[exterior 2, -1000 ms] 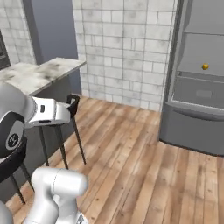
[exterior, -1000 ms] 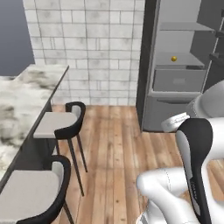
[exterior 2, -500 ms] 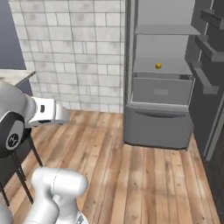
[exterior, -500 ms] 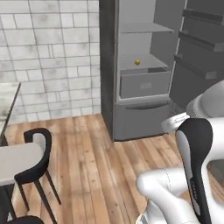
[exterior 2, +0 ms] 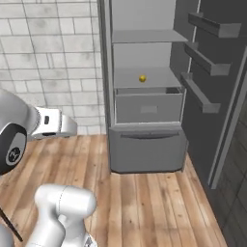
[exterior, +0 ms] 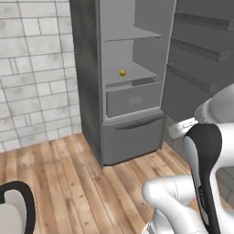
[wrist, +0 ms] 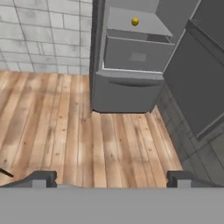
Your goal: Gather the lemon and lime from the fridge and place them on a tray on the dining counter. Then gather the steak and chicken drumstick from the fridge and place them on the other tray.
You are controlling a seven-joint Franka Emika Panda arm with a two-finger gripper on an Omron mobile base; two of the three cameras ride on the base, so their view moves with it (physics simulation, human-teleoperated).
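Yellow lemon (exterior: 122,73) sits on a shelf above the drawer in the open fridge (exterior: 91,82), well apart from us. Our gripper (wrist: 111,178) is wide and empty. We should roll closer first; the lime is maybe hidden.

The white arm is folded close, its end effector (wrist: 112,178) empty, fingers spread wide.

Even, shadowless light; soft render.
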